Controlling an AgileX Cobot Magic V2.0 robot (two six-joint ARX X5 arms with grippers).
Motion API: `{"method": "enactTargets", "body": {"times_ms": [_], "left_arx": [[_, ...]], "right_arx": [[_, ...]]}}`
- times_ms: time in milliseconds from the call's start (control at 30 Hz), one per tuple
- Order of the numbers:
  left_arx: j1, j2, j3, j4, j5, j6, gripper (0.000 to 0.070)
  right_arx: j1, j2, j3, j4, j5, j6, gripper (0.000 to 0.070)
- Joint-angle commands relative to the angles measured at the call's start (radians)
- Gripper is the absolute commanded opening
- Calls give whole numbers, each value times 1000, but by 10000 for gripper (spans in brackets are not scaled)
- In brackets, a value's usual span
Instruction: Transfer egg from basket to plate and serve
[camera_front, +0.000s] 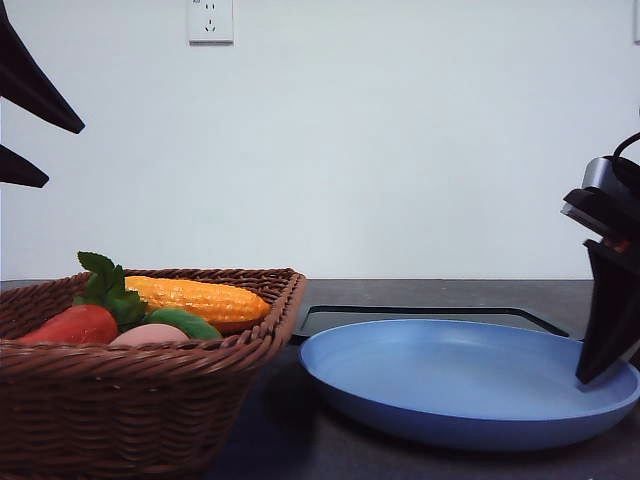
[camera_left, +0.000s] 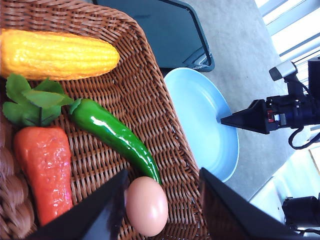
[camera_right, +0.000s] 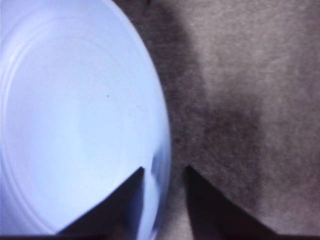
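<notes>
Waiting stage: nothing transferred yet; carry, release and serving all appear to remain.
Egg: the egg (camera_left: 146, 206) lies in the basket (camera_left: 150, 107), between the spread fingers of the left gripper (camera_left: 162, 207), neither finger visibly touching it.
Left gripper: released, jaws wide, poised over the egg.
Right gripper: the right gripper (camera_right: 165, 175) stands nearly closed, straddling the rim of the plate (camera_right: 75, 115), one finger over the plate's inside, the other over the table (camera_right: 250, 100).
Plate: bare, matte light blue, shallow, round, low raised rim.
Basket: brown woven wicker, sloped sides, rounded corners.
Egg surface: pinkish-tan, smooth, oval, slightly glossy.
Neighbours: glossy green chili pepper (camera_left: 117, 137) just beyond the egg; bumpy yellow corn cob (camera_left: 57, 54) farther off; orange-red carrot-like vegetable (camera_left: 45, 170) with green leaves, beside the left finger.
Tray: flat black tray (camera_front: 420, 316) behind the plate.
</notes>
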Motion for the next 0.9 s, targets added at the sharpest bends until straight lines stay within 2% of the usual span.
{"method": "enactTargets", "body": {"times_ms": [0, 133, 267, 400, 533, 600, 867], "left_arx": [[-3, 7, 14, 6, 6, 9, 292], [-3, 7, 14, 6, 6, 6, 310], [-15, 7, 14, 5, 7, -6, 426], [-55, 7, 14, 4, 7, -41, 427], [-122, 14, 18, 1, -8, -77, 426], [-166, 26, 25, -13, -45, -81, 426], [-380, 146, 109, -101, -320, -62, 426]], "right_arx": [[5, 12, 12, 17, 0, 10, 0], [2, -7, 14, 18, 0, 25, 0], [1, -64, 14, 2, 0, 33, 0], [-7, -156, 14, -34, 8, 48, 0], [-34, -272, 16, -81, 57, 53, 0], [-51, -329, 16, -97, 80, 53, 0], [-132, -499, 19, -111, 113, 62, 0]]}}
